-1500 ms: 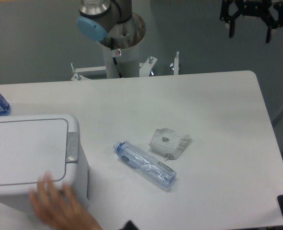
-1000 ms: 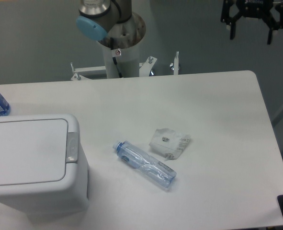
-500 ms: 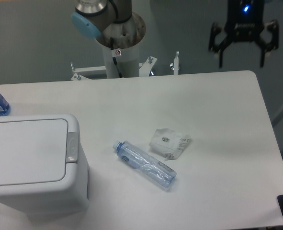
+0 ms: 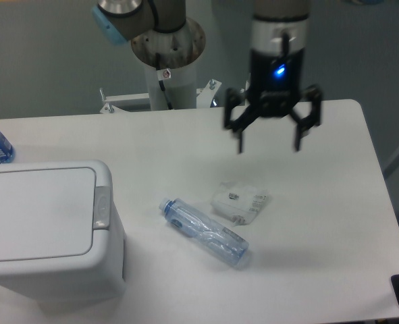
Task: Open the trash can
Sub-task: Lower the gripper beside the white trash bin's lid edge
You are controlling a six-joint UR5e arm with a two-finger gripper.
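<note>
Having travelled left and down over the counter [image 4: 321,223], the gripper [image 4: 269,145], jaws wide and empty, should press the rigid trash can [image 4: 47,229] at its grey latch [image 4: 102,206].

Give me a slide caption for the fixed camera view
Open gripper hovers above the table, trash can lid shut.
</note>
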